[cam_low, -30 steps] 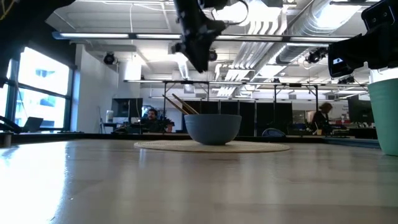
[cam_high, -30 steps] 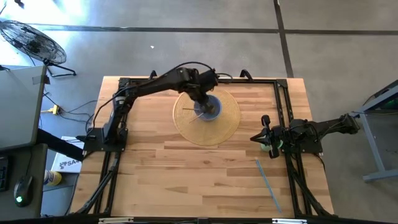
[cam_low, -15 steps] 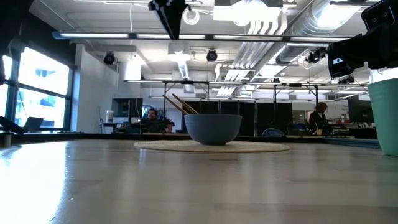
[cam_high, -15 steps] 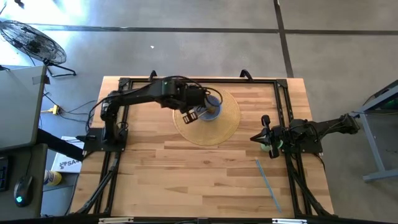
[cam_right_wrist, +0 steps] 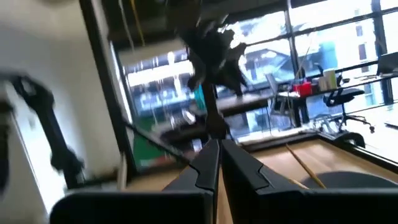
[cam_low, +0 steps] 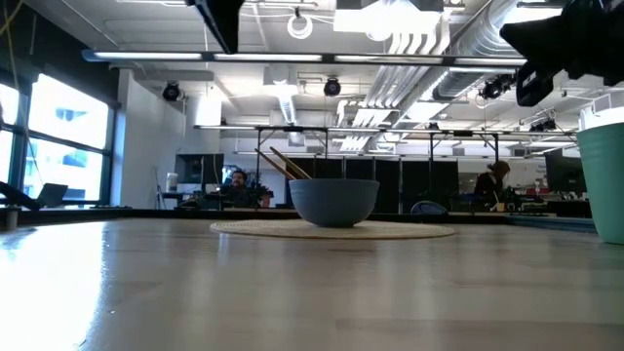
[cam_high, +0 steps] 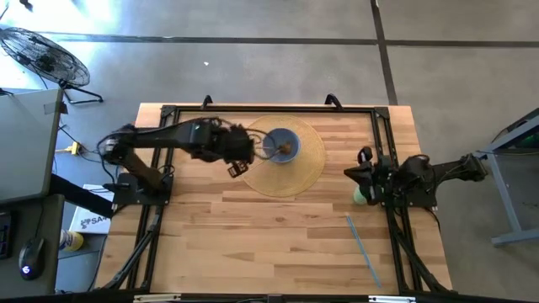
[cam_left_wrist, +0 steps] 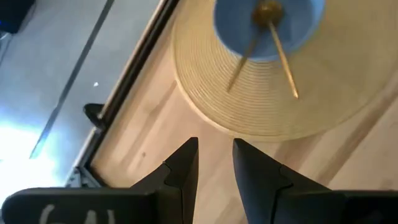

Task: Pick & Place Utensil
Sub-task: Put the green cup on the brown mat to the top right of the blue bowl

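Observation:
A blue bowl stands on a round woven mat at the far middle of the table. Two wooden chopsticks lie with their lower ends in the bowl and lean on its rim, as the low view also shows for the chopsticks and bowl. My left gripper hovers high over the mat's left edge, open by a narrow gap and holding nothing. My right gripper waits at the table's right side, shut, above a green cup.
A long thin pale-blue strip lies on the bare wood near the right near corner. The green cup stands at the right edge. Black frame rails run along the table's sides. The near middle of the table is bare wood.
My left gripper has drawn back from above the bowl toward the table's left and risen, leaving the low view's middle. The chopsticks and bowl have stayed put. My right arm has risen slightly and turned.

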